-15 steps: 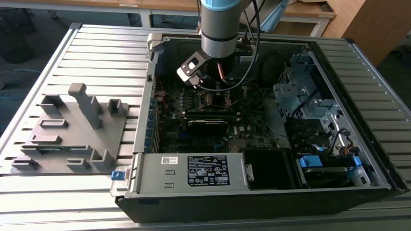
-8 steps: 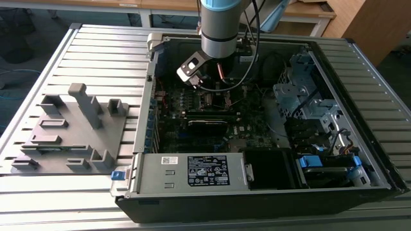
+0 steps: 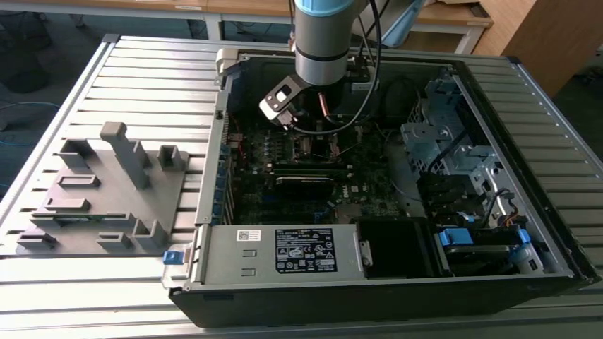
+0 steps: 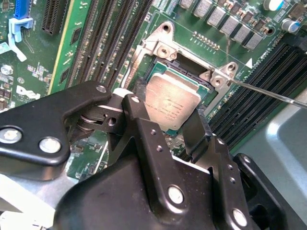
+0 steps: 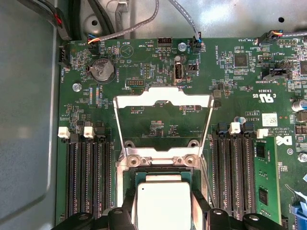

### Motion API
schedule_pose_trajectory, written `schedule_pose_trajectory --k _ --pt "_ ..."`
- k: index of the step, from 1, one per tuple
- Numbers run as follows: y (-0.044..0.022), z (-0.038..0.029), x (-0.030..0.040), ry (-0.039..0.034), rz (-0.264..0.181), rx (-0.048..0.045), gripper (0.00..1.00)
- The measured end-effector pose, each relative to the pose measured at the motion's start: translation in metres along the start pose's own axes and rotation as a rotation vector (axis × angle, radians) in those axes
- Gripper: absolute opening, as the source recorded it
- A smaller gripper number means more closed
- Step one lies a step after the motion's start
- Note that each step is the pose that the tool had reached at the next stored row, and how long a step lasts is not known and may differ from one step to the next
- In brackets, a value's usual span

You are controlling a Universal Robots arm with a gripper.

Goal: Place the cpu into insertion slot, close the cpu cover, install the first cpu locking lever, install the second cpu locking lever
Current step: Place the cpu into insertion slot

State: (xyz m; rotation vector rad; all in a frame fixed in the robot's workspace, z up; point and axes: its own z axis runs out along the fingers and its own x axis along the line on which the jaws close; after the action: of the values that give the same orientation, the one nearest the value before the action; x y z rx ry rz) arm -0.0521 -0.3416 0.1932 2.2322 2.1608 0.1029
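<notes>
My gripper (image 3: 299, 128) reaches down into the open computer case over the green board. In both wrist views its black fingers (image 4: 139, 117) flank the cpu (image 4: 171, 101), a silver-grey square chip, and press on two opposite edges. The cpu (image 5: 163, 205) hangs slightly tilted right over the insertion slot (image 4: 154, 48), whose silvery rim and dark inner edge show around it. The cpu cover (image 5: 163, 97), a thin metal frame with a square window, is swung open and lies back beyond the slot. A thin locking lever (image 4: 268, 93) sticks out beside the slot.
Long black memory slots (image 5: 88, 177) run on both sides of the socket, one holding a green module (image 5: 266, 182). Cables (image 5: 139, 21) cross the case wall. A grey fixture plate (image 3: 94, 191) lies at the exterior view's left; a power supply (image 3: 282, 251) and drive cage (image 3: 452, 141) crowd the case.
</notes>
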Motion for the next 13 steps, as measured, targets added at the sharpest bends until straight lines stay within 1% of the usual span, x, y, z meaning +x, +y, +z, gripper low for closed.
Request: schedule_pose_trajectory --k 13 --pt "0.0 0.0005 0.0006 0.0 0.0 0.0 0.54"
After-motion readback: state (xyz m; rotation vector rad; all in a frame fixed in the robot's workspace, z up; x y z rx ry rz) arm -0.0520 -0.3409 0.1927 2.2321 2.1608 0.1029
